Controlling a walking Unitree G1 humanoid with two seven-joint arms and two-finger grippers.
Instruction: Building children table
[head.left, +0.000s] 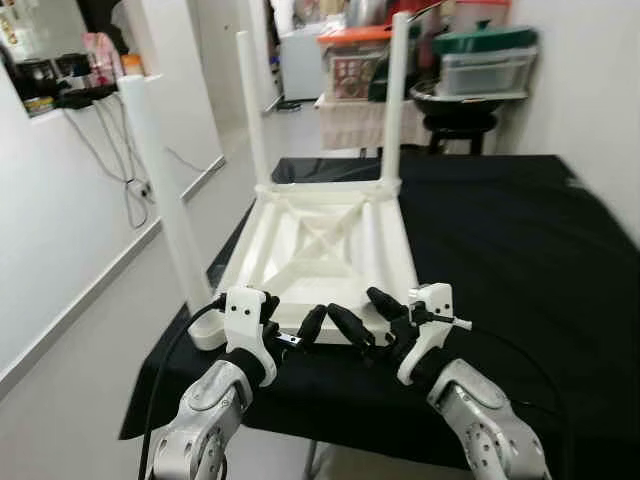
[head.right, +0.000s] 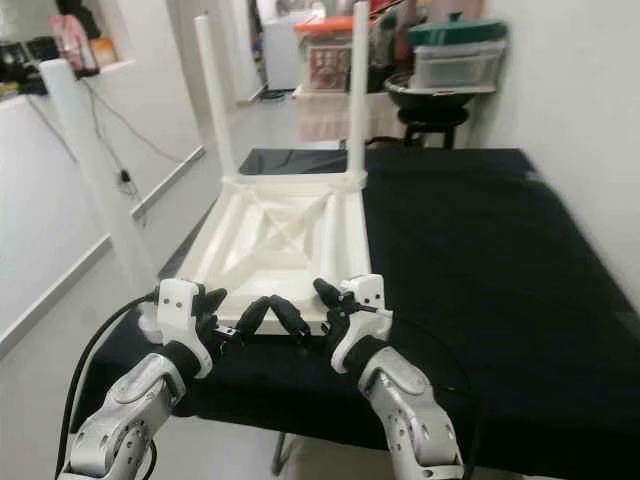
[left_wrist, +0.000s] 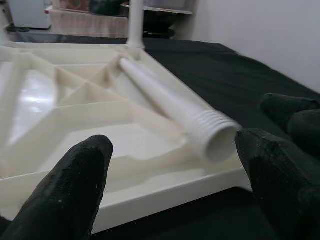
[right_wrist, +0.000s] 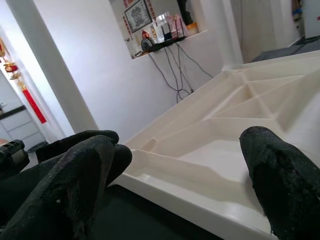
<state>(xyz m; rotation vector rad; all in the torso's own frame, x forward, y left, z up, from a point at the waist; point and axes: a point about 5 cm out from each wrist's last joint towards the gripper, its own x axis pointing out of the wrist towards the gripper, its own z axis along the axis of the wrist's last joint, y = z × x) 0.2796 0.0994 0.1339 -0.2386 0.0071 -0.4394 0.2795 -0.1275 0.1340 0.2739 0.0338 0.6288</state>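
The white table (head.left: 320, 245) lies upside down on the black tabletop (head.left: 500, 260). A loose leg (left_wrist: 170, 107) rests inside it. The left hand (head.left: 310, 330) and right hand (head.left: 375, 320) hover at its near edge, fingers apart.

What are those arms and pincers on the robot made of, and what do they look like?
Both arms are silver metal segments with rounded joints. Each ends in a white plastic block carrying two long black fingers: the left pincer and right pincer. A black cable loops along the left arm, and thinner black wires run by the right wrist.
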